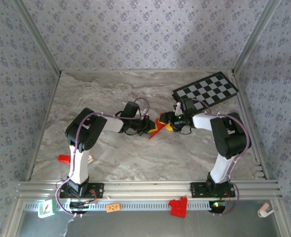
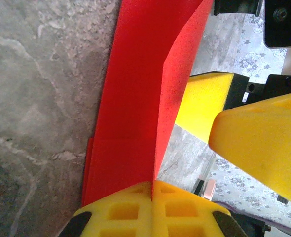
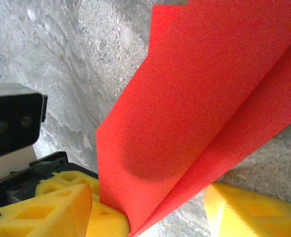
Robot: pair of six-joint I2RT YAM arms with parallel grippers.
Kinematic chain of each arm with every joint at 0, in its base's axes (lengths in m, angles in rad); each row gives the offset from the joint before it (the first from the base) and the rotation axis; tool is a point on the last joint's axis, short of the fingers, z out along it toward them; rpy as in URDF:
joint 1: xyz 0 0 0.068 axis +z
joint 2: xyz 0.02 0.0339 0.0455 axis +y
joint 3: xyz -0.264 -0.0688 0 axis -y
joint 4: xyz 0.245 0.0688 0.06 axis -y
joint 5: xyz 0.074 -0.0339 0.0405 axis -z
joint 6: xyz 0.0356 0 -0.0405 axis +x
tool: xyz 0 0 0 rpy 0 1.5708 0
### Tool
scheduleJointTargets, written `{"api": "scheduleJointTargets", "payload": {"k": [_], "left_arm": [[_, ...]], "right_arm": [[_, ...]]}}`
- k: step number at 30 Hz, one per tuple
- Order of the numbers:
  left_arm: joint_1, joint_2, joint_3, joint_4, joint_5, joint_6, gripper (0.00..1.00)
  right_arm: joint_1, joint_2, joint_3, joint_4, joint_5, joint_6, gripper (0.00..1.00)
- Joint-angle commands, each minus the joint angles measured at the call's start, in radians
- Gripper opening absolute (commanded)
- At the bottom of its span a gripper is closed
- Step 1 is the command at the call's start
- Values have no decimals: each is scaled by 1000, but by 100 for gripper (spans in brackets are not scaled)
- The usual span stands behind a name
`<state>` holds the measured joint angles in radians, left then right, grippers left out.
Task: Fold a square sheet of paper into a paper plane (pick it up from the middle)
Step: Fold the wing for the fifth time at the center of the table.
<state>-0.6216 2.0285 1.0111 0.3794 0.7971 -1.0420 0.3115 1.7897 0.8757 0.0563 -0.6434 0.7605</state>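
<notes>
1. We find the red paper plane [image 1: 157,129] near the middle of the tabletop [image 1: 111,160], between the two arms; it is a partly folded dart whose long axis, seen from above, runs from about 1 o'clock down to 7 o'clock, point toward 7.
2. The left claw [image 2: 152,191] meets it from 9 o'clock; its yellow fingers are pressed together on the paper's near end, and the folded layers rise away from that grip with one flap standing up.
3. The right claw [image 1: 169,125] faces it from 3 o'clock, just beside the paper; in its wrist view its fingers stand apart, one on each side of the red crease, and we see neither pad pressing on the paper.
4. We judge that the coming move turns on this: the crease runs lengthwise between the right claw's fingers, so a pinch there would need them square across that axis.
5. The two claws are close, and we count collision between their fingers as the main hazard.
6. A checkered board [image 1: 205,89] lies at 1 o'clock, well apart; a red bracket [image 1: 179,206] sits on the rail at 6 o'clock.
</notes>
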Motion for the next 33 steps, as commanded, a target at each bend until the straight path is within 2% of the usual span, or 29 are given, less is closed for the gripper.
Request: {"api": "scheduleJointTargets", "payload": {"k": [1, 17, 26, 33], "left_arm": [[6, 17, -8, 33, 19, -9, 0], [7, 16, -11, 32, 16, -6, 1], [12, -22, -37, 17, -4, 8, 14], [20, -75, -68, -17, -27, 40, 23]], "right_arm": [[2, 41, 11, 9, 13, 9, 61], [63, 119, 146, -307, 231, -38, 57], [117, 183, 229, -459, 365, -17, 58], [129, 208, 246, -499, 411, -4, 59]]}}
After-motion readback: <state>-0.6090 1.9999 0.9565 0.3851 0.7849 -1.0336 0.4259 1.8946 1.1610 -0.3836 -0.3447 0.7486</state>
